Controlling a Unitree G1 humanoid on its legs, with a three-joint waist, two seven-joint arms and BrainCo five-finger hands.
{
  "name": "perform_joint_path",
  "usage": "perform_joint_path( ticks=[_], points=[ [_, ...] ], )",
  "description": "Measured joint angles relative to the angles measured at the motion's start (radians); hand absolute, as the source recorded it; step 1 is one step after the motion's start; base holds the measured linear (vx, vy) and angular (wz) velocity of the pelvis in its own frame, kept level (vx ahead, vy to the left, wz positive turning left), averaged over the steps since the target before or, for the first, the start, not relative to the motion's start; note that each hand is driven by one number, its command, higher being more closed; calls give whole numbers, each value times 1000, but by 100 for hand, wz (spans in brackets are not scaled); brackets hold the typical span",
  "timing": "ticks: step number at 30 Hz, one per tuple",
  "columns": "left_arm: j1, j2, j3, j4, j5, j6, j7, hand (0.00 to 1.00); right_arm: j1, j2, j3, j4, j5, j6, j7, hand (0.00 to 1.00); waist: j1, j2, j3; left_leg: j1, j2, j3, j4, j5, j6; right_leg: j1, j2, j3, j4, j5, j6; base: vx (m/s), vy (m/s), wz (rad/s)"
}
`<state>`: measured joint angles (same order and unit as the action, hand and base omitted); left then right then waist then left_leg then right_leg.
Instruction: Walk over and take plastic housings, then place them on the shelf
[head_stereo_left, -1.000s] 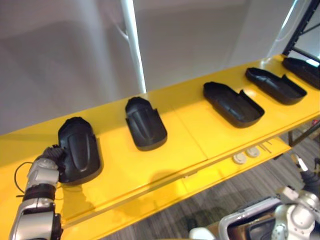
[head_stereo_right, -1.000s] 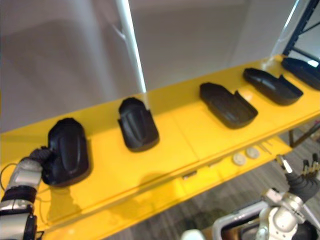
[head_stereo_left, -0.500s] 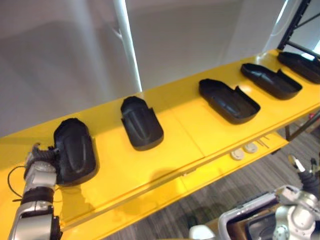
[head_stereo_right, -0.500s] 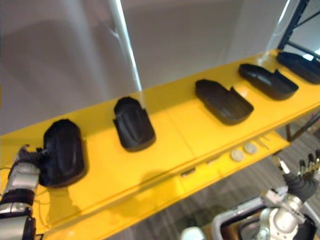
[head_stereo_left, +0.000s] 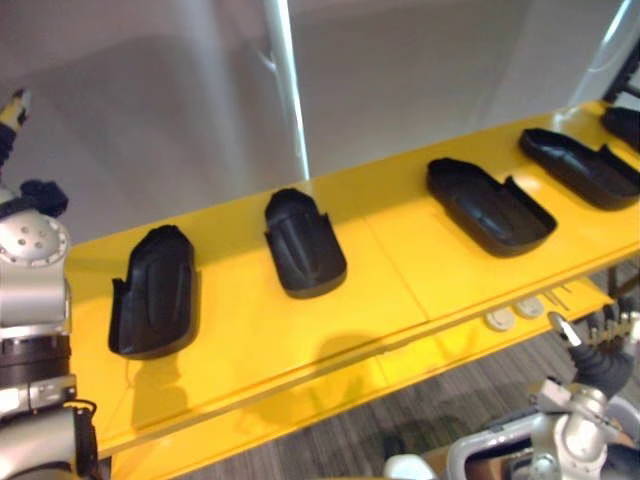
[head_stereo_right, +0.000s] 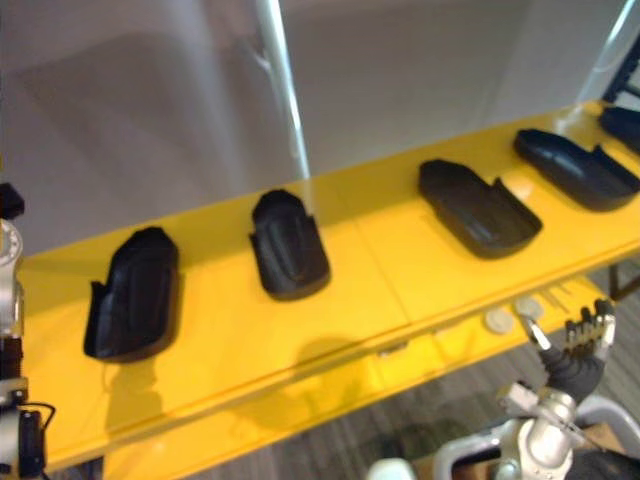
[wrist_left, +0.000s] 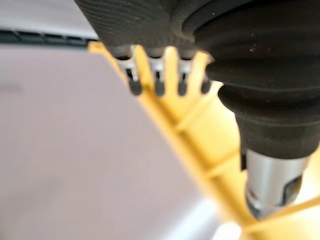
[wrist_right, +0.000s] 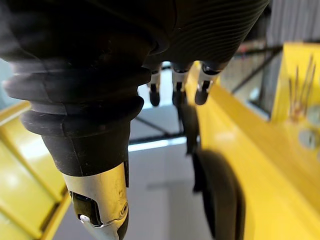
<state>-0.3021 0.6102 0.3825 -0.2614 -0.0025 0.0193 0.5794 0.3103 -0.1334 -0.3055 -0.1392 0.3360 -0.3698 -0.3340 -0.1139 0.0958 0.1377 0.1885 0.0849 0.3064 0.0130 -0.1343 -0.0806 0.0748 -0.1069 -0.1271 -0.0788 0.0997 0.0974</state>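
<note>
Plastic housings sit in a row along the yellow shelf; the leftmost housing lies free near its left end; left hand spread, empty, raised beside that end; right hand low, fingers relaxed, empty; these shells look light, stiff, slick; best pinched across the side walls.

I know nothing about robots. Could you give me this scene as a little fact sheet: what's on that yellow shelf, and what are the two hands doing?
Shelf: yellow shelf, running left to right
On it: black plastic housings in a row, apart from one another
Leftmost housing: open side up, free of both hands
Left hand: fingers straight, holding nothing
Right hand: low, in front of the shelf, holding nothing
Front ledge: two pale round discs
</note>
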Motion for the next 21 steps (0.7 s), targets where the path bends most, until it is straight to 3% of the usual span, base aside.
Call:
perform_joint_path(
  ticks=[1,2,4,5,6,9,12,17,21],
  points=[
    [104,-84,18,-91,-4,3,-27,0,0,15,8,-10,-14,0,-14,0,17,4,-3,-1,1,-17,-2,4,0,7,0,-15,-1,0,0,5,-33,21],
    [123,-99,20,-105,-10,3,-35,0,0,18,8,-10,-17,0,-16,0,21,3,-2,-1,1,-22,-2,4,-1,10,0,-19,-1,0,0,-7,-34,37],
    [301,-240,50,-188,-52,4,-84,0,4,53,8,-10,-36,2,-23,0,43,-6,-7,-1,5,-51,-3,8,0,26,2,-59,-2,0,0,-18,-33,35],
    [338,-269,50,-195,-62,3,-87,0,9,61,9,-10,-37,3,-26,0,50,-11,-9,-1,6,-55,-3,9,0,29,3,-64,-2,0,0,-28,-26,23],
    [404,-314,55,-194,-73,3,-86,0,19,73,13,-10,-37,4,-34,0,75,-21,-15,-3,6,-61,-3,10,1,31,3,-71,-2,-2,-2,-31,-16,15],
    [496,-359,96,-193,-81,-2,-71,0,23,101,12,-9,-38,3,-39,0,101,-52,-30,-21,-1,-92,-4,21,6,32,-4,-105,-3,-3,-4,-50,-21,31],
    [551,-409,130,-196,-127,-42,-36,0,24,114,12,-9,-39,-5,-55,0,105,-66,-42,-31,-11,-106,-4,28,12,32,-15,-120,-3,-4,-4,-42,12,16],
    [658,-553,132,-223,-147,-61,-14,0,68,154,13,-8,-55,-18,-97,0,105,-68,-43,-32,-12,-105,-6,28,12,32,-18,-121,-3,-8,-8,-15,5,0],
    [656,-562,111,-219,-147,-63,-70,0,67,151,12,-3,-55,-27,-95,0,103,-69,-43,-32,-6,-106,-8,31,7,30,-14,-124,-2,-9,-10,0,0,0]
  ],
)
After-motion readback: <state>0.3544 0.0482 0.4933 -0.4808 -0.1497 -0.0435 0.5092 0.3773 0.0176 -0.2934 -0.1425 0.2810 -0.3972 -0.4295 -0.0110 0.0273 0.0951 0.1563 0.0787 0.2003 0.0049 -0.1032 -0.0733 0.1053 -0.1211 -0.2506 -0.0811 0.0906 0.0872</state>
